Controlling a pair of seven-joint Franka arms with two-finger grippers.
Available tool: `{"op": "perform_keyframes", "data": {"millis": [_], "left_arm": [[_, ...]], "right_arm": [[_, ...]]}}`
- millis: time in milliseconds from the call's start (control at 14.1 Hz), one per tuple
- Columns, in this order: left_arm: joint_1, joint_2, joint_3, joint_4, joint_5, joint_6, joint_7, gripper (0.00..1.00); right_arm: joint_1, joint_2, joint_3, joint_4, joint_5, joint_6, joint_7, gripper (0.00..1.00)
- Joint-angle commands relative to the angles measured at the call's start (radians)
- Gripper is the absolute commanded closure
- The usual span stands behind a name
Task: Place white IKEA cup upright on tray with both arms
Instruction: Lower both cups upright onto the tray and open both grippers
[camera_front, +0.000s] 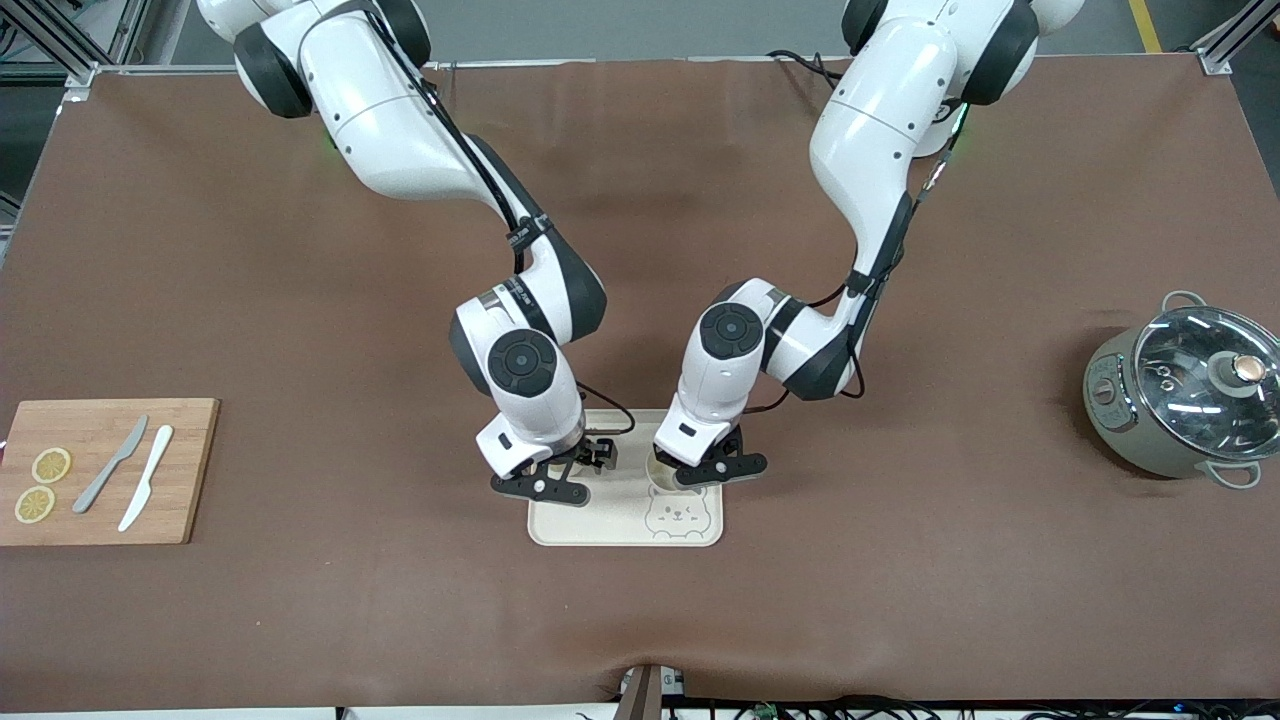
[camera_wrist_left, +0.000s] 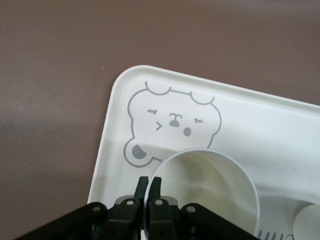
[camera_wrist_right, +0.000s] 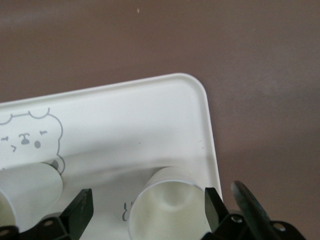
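The cream tray (camera_front: 600, 522) with a bear face lies at the table's middle, nearer the front camera. My left gripper (camera_front: 705, 470) is low over it, shut on the rim of a white cup (camera_wrist_left: 210, 190) that stands upright on the tray (camera_wrist_left: 117, 107) beside the bear; one finger is inside the rim and one outside (camera_wrist_left: 149, 182). My right gripper (camera_front: 555, 482) is open, its fingers wide on either side of a second upright white cup (camera_wrist_right: 170, 210) on the tray (camera_wrist_right: 150, 115), touching neither wall. The first cup's side shows in the right wrist view (camera_wrist_right: 25, 192).
A wooden cutting board (camera_front: 105, 425) with two lemon slices, a grey knife and a white knife lies at the right arm's end. A grey pot with a glass lid (camera_front: 1190, 395) stands at the left arm's end.
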Motion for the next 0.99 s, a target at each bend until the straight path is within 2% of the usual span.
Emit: {"op": "perform_keyframes", "data": {"millis": [0, 71, 142, 284, 355, 568, 710, 923], "left_arm": [[-0.013, 0.013, 0.014, 0.023, 0.022, 0.002, -0.027, 1.00], [-0.011, 0.009, 0.014, 0.023, 0.022, 0.001, -0.025, 0.62], [-0.014, 0.009, 0.021, 0.021, 0.031, -0.002, -0.024, 0.01], [-0.031, -0.007, 0.055, 0.023, 0.026, -0.027, -0.027, 0.00], [-0.027, -0.010, 0.050, 0.026, 0.022, -0.071, -0.025, 0.00], [0.025, -0.055, 0.049, 0.110, 0.020, -0.227, -0.002, 0.00], [0.067, -0.087, 0.046, 0.162, -0.015, -0.336, 0.083, 0.00], [0.128, -0.168, 0.046, 0.167, -0.066, -0.467, 0.240, 0.00]], "right_arm": [[-0.050, -0.045, 0.013, 0.006, -0.005, -0.060, 0.018, 0.00], [-0.073, -0.067, 0.014, 0.006, -0.005, -0.081, 0.010, 0.00], [-0.096, -0.085, 0.015, 0.007, -0.005, -0.107, -0.004, 0.00], [-0.133, -0.114, 0.013, 0.006, -0.008, -0.141, -0.089, 0.00], [-0.143, -0.142, 0.008, 0.006, -0.011, -0.152, -0.122, 0.00], [-0.228, -0.223, 0.014, -0.011, -0.002, -0.156, -0.243, 0.00], [-0.263, -0.258, 0.015, -0.036, 0.001, -0.182, -0.310, 0.00], [-0.310, -0.320, 0.016, -0.097, 0.003, -0.192, -0.405, 0.00]]}}
